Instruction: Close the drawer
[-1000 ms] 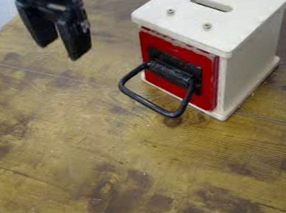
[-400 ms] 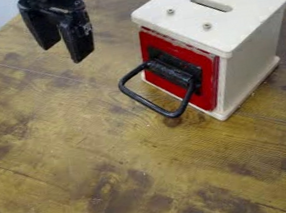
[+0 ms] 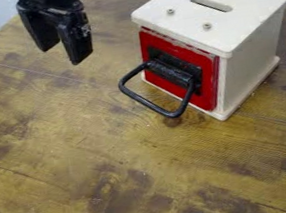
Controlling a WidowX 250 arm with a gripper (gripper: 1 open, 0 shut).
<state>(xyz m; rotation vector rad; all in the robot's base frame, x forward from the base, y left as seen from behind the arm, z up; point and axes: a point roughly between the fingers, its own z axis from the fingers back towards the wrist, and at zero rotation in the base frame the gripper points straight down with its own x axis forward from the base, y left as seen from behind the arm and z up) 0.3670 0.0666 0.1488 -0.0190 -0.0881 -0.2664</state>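
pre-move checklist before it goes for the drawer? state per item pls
1. Drawer in view, red front facing the arm: ok.
2. Drawer fully shut: cannot tell; the front looks near flush with the cabinet.
3. Loop handle unobstructed, outer end above the table: ok.
4. Gripper apart from drawer, up and to its left: ok.
5. Fingers empty: ok; open or shut: cannot tell.
6. Path between gripper and handle shows only bare wood: ok.

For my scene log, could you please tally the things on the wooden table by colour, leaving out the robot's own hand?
Cream-white: 1, the cabinet with the slotted top.
Red: 1, the drawer set in the cabinet's front.
Black: 1, the loop handle on the drawer's front.
Total: 3.
The black hand hangs apart at the upper left and is not counted.
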